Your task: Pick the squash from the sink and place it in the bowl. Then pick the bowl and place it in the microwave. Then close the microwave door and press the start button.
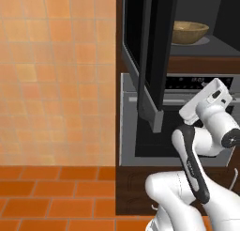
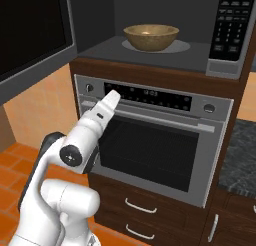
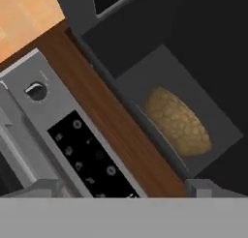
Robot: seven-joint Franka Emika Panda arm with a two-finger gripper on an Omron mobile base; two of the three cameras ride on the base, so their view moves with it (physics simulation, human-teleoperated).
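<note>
The bowl sits inside the microwave, and my hand is empty.

My gripper is spread wide and holds nothing. It hangs in front of the oven, below the microwave and apart from the bowl. The microwave door is swung open to the left. I cannot tell if the squash is in the bowl.

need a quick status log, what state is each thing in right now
microwave door: swung open
microwave: cavity open, bowl inside
bowl: upright on the microwave floor
oven: door shut
gripper: fingers open, holding nothing, in front of the oven panel
</note>
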